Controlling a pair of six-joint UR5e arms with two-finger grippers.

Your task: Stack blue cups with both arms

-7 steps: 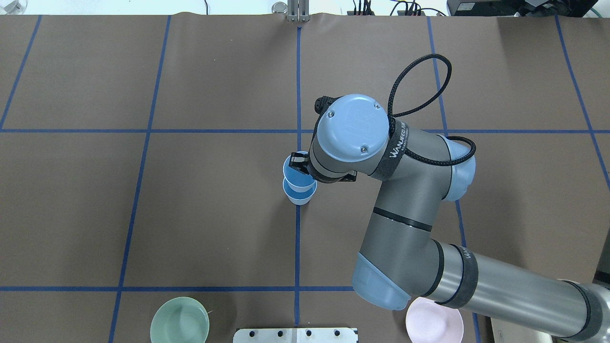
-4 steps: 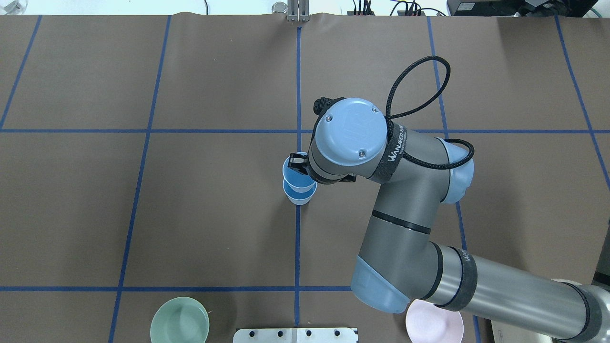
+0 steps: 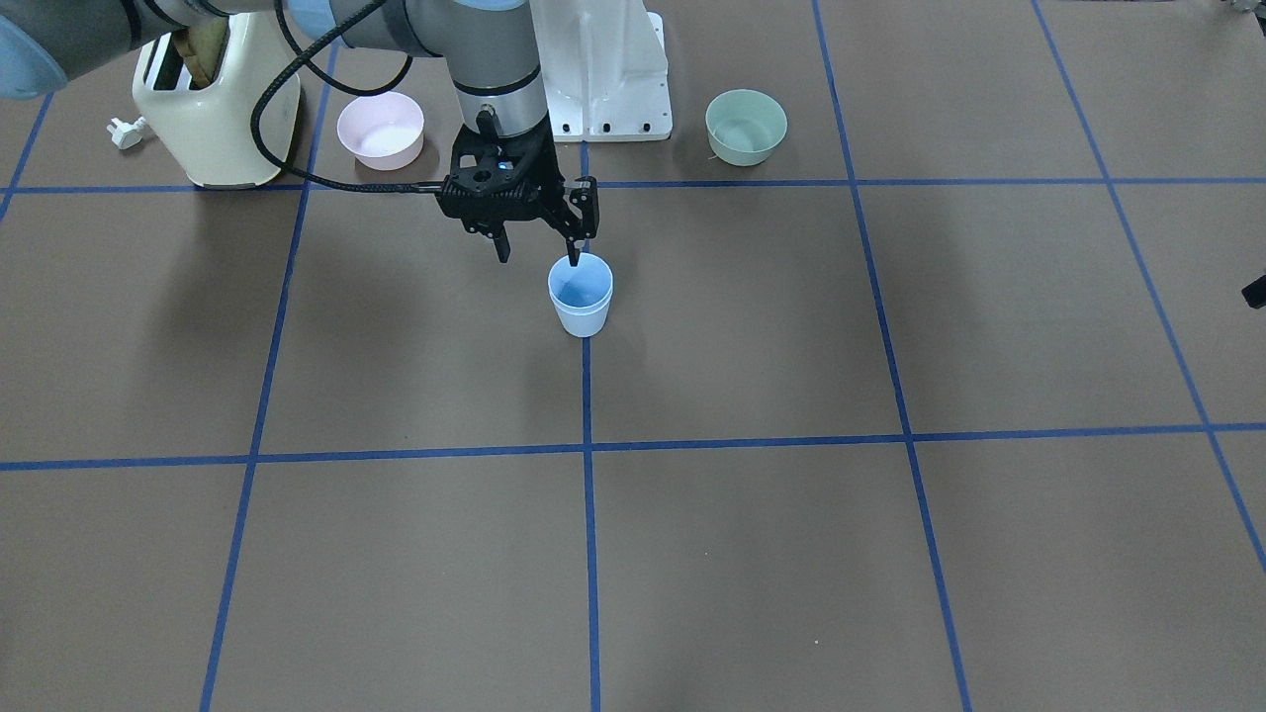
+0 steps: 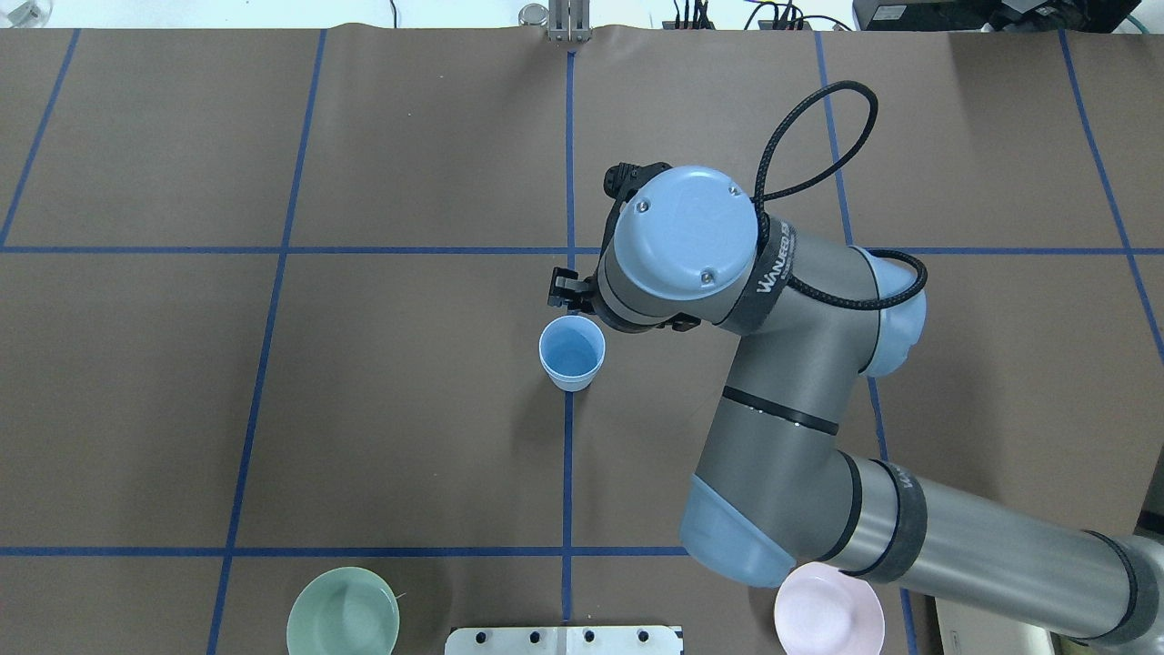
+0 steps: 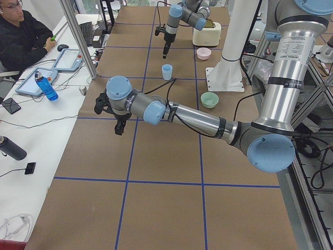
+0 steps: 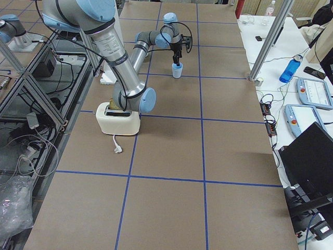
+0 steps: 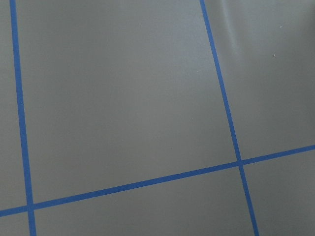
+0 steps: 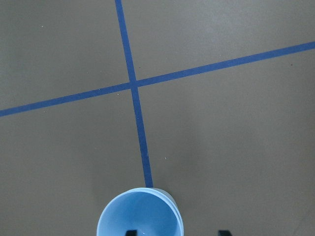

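**Right gripper letting go as the cups nest**

The right gripper (image 3: 537, 259) is standing released and empty just above the blue cups (image 4: 571, 353), its jaws spread wide. In the front-facing view one finger (image 3: 574, 245) is hanging right over the far rim without clasping it. Half a second ago that gripper was holding the upper cup, offset above the lower one. Now the two are showing as a single tumbler, with only a faint second rim peeking out in the right wrist view. They are sitting upright near the centre of the overhead frame, on the vertical blue tape line (image 4: 567, 455).

The left gripper (image 5: 118, 126) is hovering over bare table far from the cups, in the left-middle of the left side view. Whether it is spread or clenched cannot be told.

Judging from this, the stacking is looking essentially done. The green bowl (image 4: 343, 611) and pink bowl (image 4: 827, 619) are sitting along the bottom edge of the overhead frame.
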